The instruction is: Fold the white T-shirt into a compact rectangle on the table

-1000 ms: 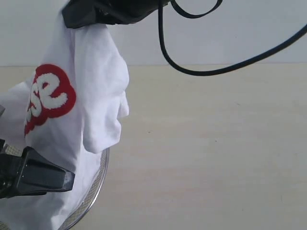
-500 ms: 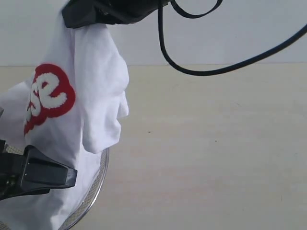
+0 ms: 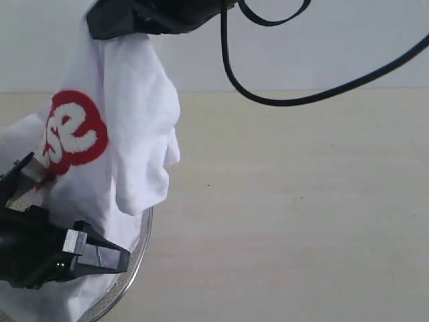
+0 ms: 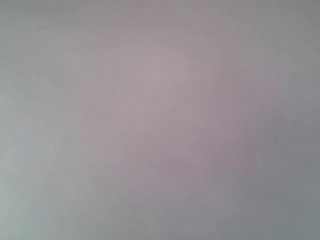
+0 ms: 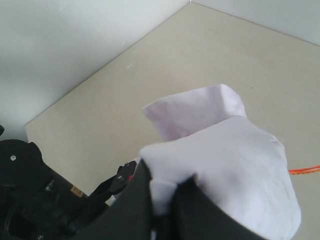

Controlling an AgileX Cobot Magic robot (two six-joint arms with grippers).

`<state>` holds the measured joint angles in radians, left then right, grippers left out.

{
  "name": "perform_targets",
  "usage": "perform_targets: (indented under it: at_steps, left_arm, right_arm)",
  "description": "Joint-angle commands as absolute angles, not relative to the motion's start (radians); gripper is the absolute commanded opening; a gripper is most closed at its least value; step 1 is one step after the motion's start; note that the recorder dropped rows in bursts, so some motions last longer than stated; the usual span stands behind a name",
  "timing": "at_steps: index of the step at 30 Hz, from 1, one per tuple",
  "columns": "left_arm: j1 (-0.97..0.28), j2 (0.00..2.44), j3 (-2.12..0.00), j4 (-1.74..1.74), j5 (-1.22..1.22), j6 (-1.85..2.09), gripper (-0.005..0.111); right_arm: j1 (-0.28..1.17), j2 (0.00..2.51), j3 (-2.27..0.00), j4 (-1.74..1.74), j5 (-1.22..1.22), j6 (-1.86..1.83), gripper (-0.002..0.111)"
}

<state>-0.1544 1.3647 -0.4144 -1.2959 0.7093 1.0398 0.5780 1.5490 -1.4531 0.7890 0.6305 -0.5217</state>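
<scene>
- The right pincer (image 5: 162, 197) is pressed together on a bunched fold of the white T-shirt (image 3: 134, 134). In the right wrist view, cloth bulges out just past its black fingers (image 5: 135, 210).
- In the exterior view, the shirt hangs straight down from that pincer, clear of the tabletop (image 3: 301, 201) over most of its length.
- The red banner (image 3: 74, 131) with white lettering faces the camera, well below the right pincer and just above the left one. Only the letters "se" can be read.
- A loose flap of the shirt, perhaps a sleeve, droops on the side away from the left pincer.
- The left pincer (image 3: 77, 208) is spread. One finger sits up beside the lower edge of the red banner, the other lies low and points out across the shirt's bottom part, and white cloth is between them.
- Whether either finger presses the cloth cannot be told.
- The left wrist view gives only a blank pale grey field, so it adds nothing on that pincer.
- Beneath the left pincer, the curved rim of a wire-mesh basket (image 3: 139, 245) shows under the shirt's lower end.
- A black cable (image 3: 268, 100) loops down from the right pincer's arm in front of the pale wall (image 3: 322, 47).
</scene>
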Motion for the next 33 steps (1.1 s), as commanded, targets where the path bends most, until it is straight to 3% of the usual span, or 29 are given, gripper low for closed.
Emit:
perform_targets:
  at_steps: [1, 3, 23, 33]
  left_arm:
    - [-0.162, 1.369, -0.428, -1.326, 0.664, 1.050, 0.025]
    - [-0.162, 1.369, -0.448, -1.326, 0.666, 1.050, 0.004]
    - [-0.162, 1.236, -0.857, -1.191, 0.820, 0.934, 0.005]
    - [-0.162, 1.234, -0.949, -1.158, 0.887, 0.900, 0.005]
  right_arm:
    - [0.579, 1.537, -1.456, 0.796, 0.638, -0.527, 0.000]
    - [0.579, 1.537, -1.456, 0.796, 0.645, -0.527, 0.000]
    - [0.579, 1.537, -1.454, 0.524, 0.648, -0.425, 0.000]
    - [0.577, 1.465, -1.454, 0.352, 0.616, -0.291, 0.000]
